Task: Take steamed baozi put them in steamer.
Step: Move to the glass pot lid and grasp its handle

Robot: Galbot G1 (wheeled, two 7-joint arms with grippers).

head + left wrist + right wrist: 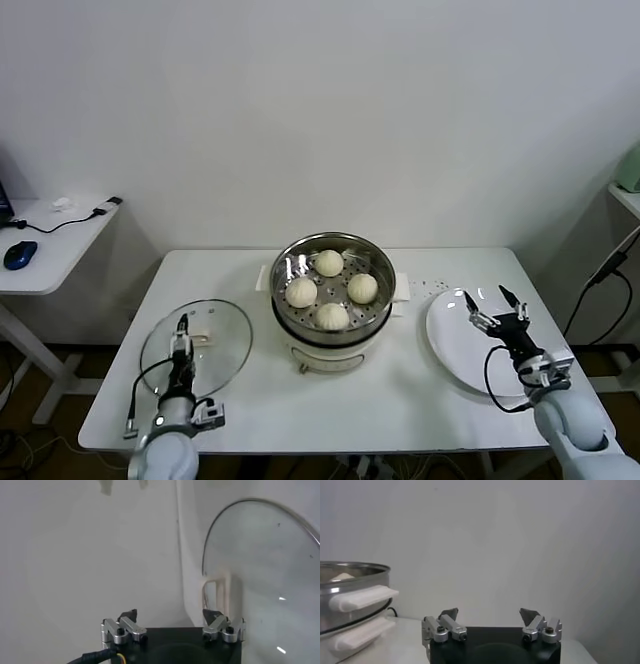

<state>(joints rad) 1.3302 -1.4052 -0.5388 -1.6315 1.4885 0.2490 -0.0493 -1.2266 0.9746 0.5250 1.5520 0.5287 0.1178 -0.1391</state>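
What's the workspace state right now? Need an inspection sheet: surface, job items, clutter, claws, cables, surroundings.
Surface: white table, flat, no spills seen.
Job items: four baozi inside the steamer, uncovered.
Clutter: glass lid flat at robot's left; white plate at right, bare.
Claws: left claw open over the lid; right claw open above the plate; both empty.
Cables: wrist leads on both arms; black cable hanging far right.
Surroundings: side desk with blue mouse; plain wall.
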